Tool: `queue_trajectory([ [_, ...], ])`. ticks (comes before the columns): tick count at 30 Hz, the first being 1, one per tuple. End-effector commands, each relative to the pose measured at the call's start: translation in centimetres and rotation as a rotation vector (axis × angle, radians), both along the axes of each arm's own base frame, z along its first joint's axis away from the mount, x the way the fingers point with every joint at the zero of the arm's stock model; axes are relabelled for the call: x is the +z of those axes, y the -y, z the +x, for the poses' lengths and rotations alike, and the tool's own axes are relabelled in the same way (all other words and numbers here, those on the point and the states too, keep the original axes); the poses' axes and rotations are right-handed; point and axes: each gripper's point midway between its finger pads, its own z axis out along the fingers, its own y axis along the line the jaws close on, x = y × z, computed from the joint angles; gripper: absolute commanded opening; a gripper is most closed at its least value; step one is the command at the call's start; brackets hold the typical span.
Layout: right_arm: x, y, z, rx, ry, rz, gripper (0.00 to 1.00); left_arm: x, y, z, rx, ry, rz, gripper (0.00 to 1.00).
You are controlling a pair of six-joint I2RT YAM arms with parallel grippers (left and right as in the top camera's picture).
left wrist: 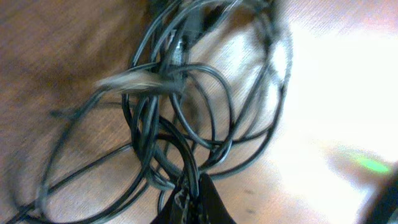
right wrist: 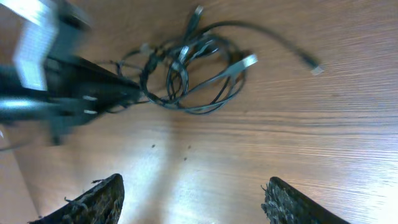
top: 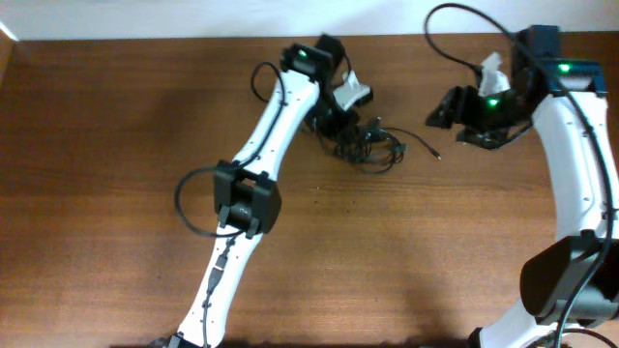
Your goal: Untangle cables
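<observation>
Pinching the left edge of the cable tangle (top: pixel 369 143), the left gripper (left wrist: pixel 194 202) is nearer; the right gripper (right wrist: pixel 194 191), spread, hangs well right.

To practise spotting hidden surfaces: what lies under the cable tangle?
Brown wooden table shows through the loops of the cables. Where strands cross, and where the left hand pinches them at the tangle's edge, the surface beneath is covered.

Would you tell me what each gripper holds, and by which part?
The left gripper pinches the cables at the bundle's edge; the right gripper holds nothing.
</observation>
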Motion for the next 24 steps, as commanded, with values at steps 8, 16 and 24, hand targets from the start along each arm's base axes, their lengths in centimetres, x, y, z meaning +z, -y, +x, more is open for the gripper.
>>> queue_trajectory([
  [8,5.7,-6.8,2.1,0.177,0.216,0.362,0.73,24.5,0.9,-3.4,-0.049,-0.185,-0.946,0.00],
  [16,6.1,-10.6,3.1,0.176,0.235,0.361,0.72,26.3,1.9,-3.0,-0.062,-0.265,-0.985,0.00],
  [24,-0.8,-7.9,4.8,-0.108,0.064,0.215,0.04,35.7,-0.8,-1.3,-0.099,-0.062,-1.030,0.00],
])
